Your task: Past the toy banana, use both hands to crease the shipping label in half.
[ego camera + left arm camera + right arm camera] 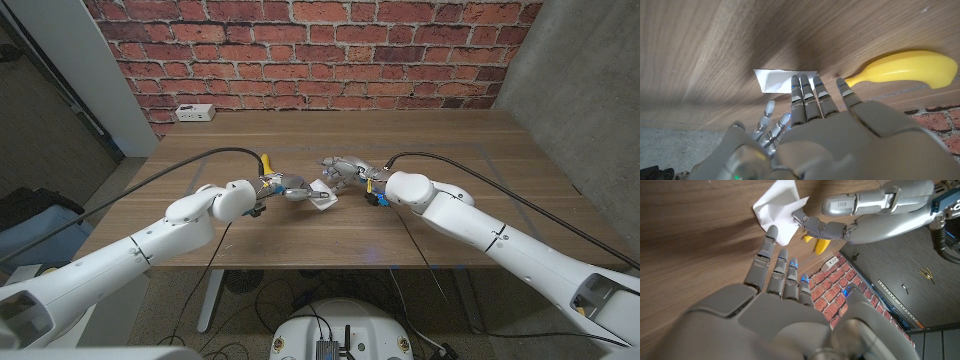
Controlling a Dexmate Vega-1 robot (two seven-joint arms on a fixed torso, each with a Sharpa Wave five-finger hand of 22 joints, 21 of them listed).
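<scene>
Reaching in from both sides, my left hand (pixel 290 188) and my right hand (pixel 340 172) meet at the label (pixel 322 197) near the middle of the table (pixel 440 130); left fingertips (pixel 805 86) press on the white paper, right fingertips (pixel 771 234) hover above it; whether the left hand pinches it I cannot tell; the banana (pixel 905 69) lies at about ten o'clock from the label, just behind my left hand.

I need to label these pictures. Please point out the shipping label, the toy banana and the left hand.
shipping label (pixel 776 80), left wrist view, bare white face.
toy banana (pixel 907 67), left wrist view, middle of its yellow body.
left hand (pixel 827 229), right wrist view, its fingers.
</scene>
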